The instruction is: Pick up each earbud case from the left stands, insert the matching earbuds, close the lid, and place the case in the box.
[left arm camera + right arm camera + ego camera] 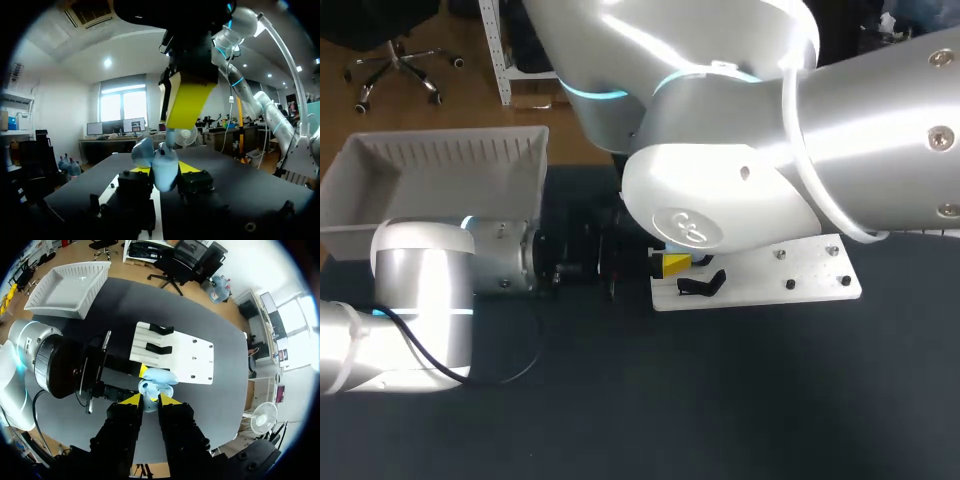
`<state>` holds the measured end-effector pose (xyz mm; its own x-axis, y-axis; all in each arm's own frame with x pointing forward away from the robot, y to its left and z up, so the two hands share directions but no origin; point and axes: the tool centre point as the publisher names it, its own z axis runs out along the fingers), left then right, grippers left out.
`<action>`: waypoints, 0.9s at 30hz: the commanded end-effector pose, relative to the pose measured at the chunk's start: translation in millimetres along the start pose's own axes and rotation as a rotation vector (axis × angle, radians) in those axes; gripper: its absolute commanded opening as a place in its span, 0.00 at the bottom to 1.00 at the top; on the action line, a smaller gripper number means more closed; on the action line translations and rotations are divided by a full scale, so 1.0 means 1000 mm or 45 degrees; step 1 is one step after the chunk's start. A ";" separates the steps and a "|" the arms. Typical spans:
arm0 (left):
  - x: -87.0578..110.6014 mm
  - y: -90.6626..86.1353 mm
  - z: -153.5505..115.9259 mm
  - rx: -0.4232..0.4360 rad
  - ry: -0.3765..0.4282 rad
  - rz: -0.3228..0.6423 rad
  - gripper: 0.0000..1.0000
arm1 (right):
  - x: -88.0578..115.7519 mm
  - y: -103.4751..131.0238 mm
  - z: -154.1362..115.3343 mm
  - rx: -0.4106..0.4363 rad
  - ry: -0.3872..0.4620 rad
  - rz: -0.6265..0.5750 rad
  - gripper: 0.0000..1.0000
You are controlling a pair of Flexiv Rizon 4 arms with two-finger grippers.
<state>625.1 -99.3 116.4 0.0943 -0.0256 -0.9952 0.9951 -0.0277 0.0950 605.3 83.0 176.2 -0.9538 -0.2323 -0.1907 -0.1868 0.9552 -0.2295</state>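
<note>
Left gripper (pixel 163 171) clamped earbud case (pixel 159 380), steadying it; right gripper (pixel 150 400), at its twelve o'clock, pinched an earbud (pixel 170 137), apparently for insertion.

One earbud case (pixel 156 382), one box (pixel 70 287), two black stands (pixel 161 330).
</note>
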 end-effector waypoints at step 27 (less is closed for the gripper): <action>0.001 -0.002 0.000 -0.010 -0.003 0.005 0.00 | -0.003 0.002 0.010 -0.009 0.006 0.031 0.00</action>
<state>625.1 -99.3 116.4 0.0943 -0.0256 -0.9952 0.9951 -0.0277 0.0950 608.6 82.5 168.6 -0.9589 -0.2097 -0.1913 -0.1668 0.9616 -0.2181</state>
